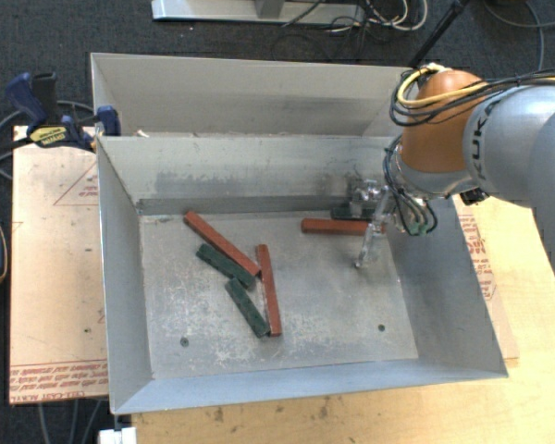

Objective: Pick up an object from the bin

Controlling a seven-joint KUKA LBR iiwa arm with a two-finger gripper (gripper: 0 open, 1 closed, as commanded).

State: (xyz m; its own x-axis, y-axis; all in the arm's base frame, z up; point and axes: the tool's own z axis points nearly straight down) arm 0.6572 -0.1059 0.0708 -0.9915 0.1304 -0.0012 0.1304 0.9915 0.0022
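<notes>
The gripper (370, 239) hangs low over the floor of the bin (120, 248), near the far wall on the side where the arm comes in, with the orange cover (435, 123) of the wrist above it. Whether the pincer is wide or narrow I cannot tell. A red-brown stick (328, 227) lies flat on the floor with one end reaching the gripper, and a short dark green bar (344, 214) lies just behind it. Well apart, toward the middle of the floor on the opposite side, lies a loose heap (266, 280) of two more such sticks and two dark green bars, partly crossed.
</notes>
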